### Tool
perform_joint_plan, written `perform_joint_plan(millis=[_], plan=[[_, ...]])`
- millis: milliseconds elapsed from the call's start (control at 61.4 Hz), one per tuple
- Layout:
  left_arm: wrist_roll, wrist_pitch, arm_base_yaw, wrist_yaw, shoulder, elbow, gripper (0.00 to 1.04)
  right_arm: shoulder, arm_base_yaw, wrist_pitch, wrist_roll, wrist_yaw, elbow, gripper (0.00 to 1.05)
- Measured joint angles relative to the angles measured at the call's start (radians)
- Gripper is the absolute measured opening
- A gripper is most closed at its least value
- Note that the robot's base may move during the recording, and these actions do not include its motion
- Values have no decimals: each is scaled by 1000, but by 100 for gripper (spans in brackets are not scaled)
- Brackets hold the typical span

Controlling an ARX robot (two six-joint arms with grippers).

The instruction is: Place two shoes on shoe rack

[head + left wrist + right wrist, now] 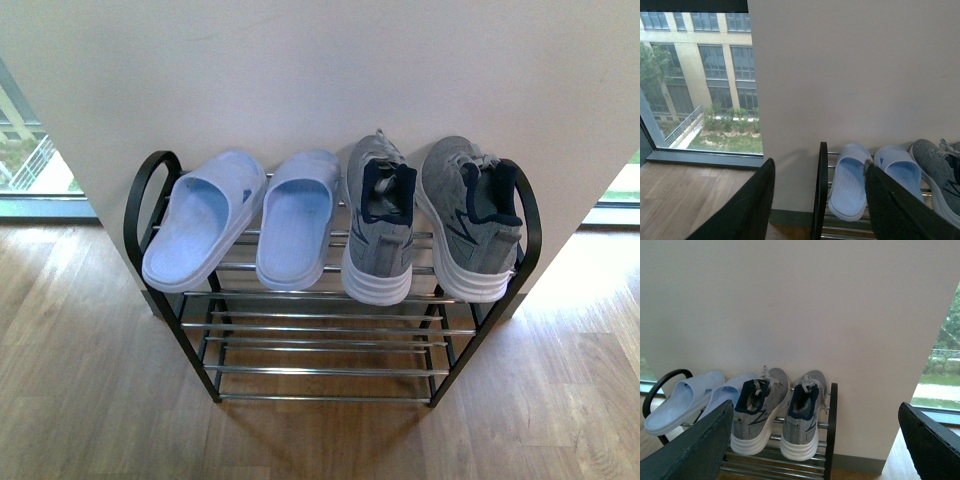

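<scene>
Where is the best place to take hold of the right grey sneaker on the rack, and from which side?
Probably the heel collar of the right grey sneaker, coming from the front: its heel faces the robot, the opening is exposed, and the rack frame crowds its outer side.

Setting: indoor entryway-type corner, home or office building; cannot tell which.
- Floor: light wood planks.
- Wall: plain off-white panel, dark skirting at base in wrist views.
- Shoe rack: black frame, chrome bars, set against wall.
- On top tier: pale blue slide sandals, grey sneakers, toes to wall.
- Windows: floor-level glazing either side of wall.
- Outside: multi-storey beige building, planted courtyard, railing; view from upper floor.
</scene>
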Motion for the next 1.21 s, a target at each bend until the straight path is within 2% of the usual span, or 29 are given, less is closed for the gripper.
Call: perform_joint_plan(millis=[261, 342, 1205], plan=[[2, 0, 0, 0, 0, 0, 97, 0, 0, 0, 0, 0, 0, 95], [2, 0, 0, 0, 0, 0, 95, 0, 0, 0, 0, 0, 0, 95], [2, 0, 0, 0, 0, 0, 95, 0, 0, 0, 0, 0, 0, 95]])
